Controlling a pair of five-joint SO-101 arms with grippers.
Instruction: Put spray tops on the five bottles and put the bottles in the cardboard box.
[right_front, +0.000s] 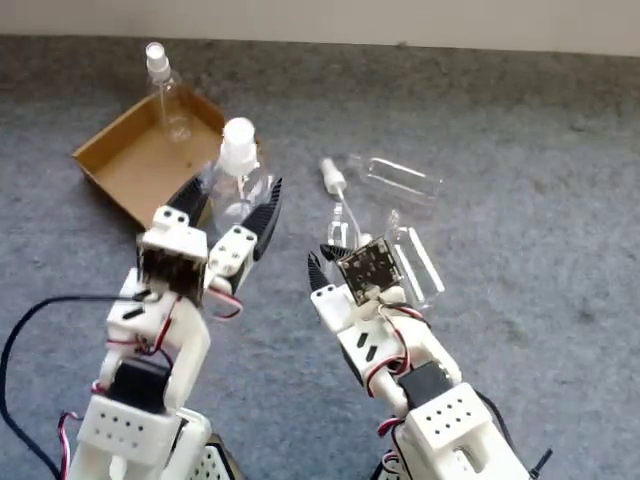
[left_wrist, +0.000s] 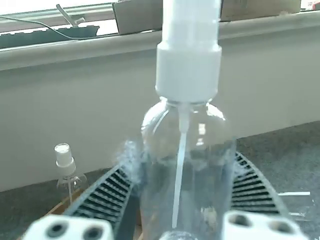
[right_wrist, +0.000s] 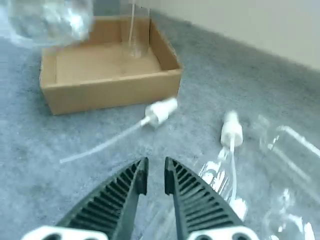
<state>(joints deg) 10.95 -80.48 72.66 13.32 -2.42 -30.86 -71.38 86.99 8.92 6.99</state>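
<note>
Left gripper (right_front: 238, 200) is raised, jaws clamped around a bottle (left_wrist: 187, 165) — right gripper (right_wrist: 155, 172) sits low, jaws a slit apart.

- Soft, even daylight lies over the grey carpet (right_front: 540, 330) in the high view; shadows under the arms (right_front: 160, 335) are faint and loose-edged.
- In the left wrist view the window (left_wrist: 30, 12) behind is washed out to white. It backlights the bottle (left_wrist: 187, 170), whose glass carries small white glints.
- In the right wrist view the cardboard box (right_wrist: 110, 92) is evenly lit, and the lying bottles (right_wrist: 292, 150) catch pale streaks of glare.
</note>
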